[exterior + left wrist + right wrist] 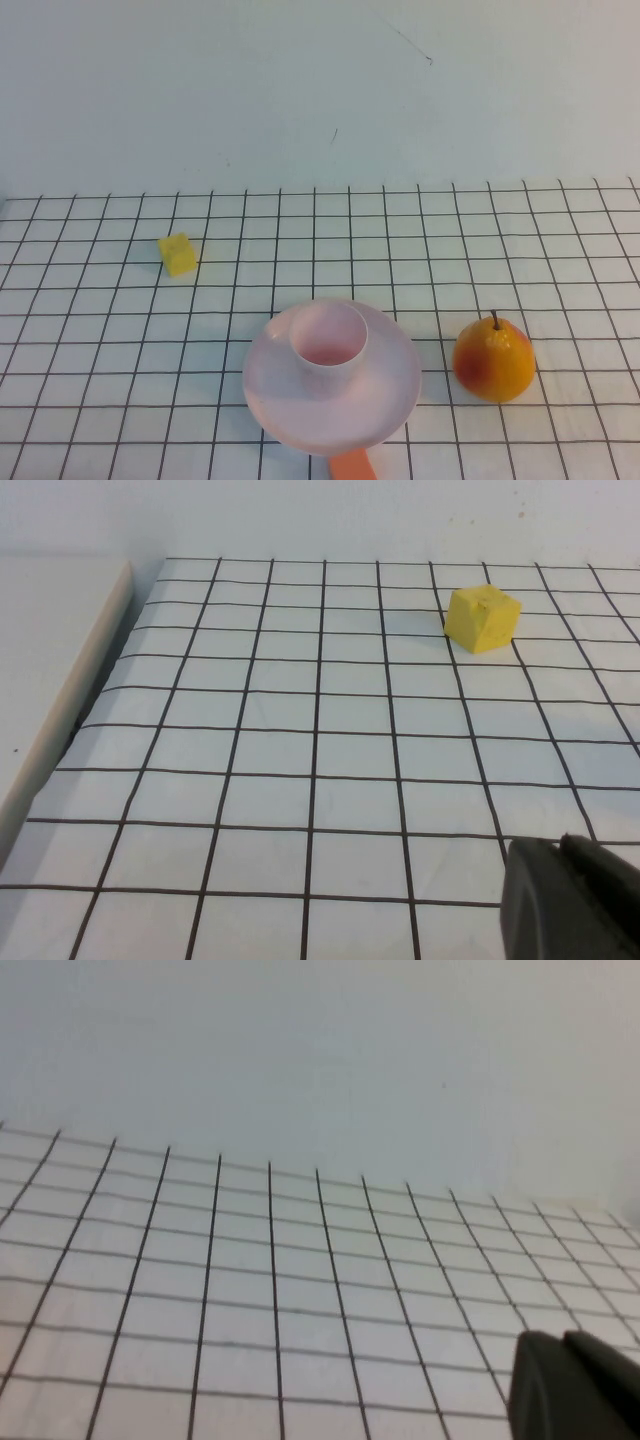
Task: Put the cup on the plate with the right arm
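Observation:
The pale pink cup (329,346) stands upright on the round pale pink plate (390,400) near the table's front middle in the high view. Neither arm shows in the high view. My left gripper (560,842) shows at the corner of the left wrist view, its fingers pressed together and empty, above the grid cloth. My right gripper (562,1338) shows at the corner of the right wrist view, fingers together and empty, over bare grid cloth. The cup and plate do not show in either wrist view.
An orange-yellow pear (493,359) stands right of the plate. A yellow cube (178,254) lies at the back left and shows in the left wrist view (481,618). An orange object (352,466) pokes out below the plate. The table's left edge (60,690) runs beside the cloth.

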You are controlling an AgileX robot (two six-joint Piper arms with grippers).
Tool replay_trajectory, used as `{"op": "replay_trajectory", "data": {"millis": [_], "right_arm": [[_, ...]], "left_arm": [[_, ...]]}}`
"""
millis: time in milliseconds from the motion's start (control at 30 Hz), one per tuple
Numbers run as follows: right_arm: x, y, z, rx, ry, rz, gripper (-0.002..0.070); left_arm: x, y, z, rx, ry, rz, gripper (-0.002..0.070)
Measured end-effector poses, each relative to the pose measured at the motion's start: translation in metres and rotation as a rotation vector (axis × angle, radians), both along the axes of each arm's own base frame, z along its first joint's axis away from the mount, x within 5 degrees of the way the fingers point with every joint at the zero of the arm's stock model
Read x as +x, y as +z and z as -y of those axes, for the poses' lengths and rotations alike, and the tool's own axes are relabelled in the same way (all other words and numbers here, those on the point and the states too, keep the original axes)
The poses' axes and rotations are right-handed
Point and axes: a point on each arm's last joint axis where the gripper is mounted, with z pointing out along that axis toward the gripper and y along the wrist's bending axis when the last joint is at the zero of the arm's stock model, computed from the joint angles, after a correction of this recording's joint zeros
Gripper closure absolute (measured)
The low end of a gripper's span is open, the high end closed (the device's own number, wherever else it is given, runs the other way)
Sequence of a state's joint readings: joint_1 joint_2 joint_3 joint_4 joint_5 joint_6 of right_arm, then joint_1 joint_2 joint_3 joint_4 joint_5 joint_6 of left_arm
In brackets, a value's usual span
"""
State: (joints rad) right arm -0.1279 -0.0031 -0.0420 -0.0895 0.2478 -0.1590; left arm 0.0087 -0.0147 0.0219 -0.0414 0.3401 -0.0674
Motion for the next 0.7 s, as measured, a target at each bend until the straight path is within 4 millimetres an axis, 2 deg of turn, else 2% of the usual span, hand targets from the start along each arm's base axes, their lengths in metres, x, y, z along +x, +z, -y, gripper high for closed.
{"op": "replay_trajectory", "data": {"millis": [67,133,433,700], "right_arm": [[0.001,-0.015,0.000,0.004,0.001,-0.033,0.0678],[0.002,-0.022,0.000,0.007,0.001,-0.051,0.0678],[-0.002,-0.033,0.001,0.027,-0.009,-0.171,0.0678],[-0.002,-0.033,0.000,0.044,-0.011,-0.176,0.0678]], "left_arm": [[0.000,0.000,0.000,0.000,0.000,0.000,0.0678],[0.000,0.000,0.000,0.000,0.000,0.000,0.0678],[0.000,0.000,0.000,0.000,0.000,0.000,0.0678],[0.000,0.000,0.000,0.000,0.000,0.000,0.0678]]}}
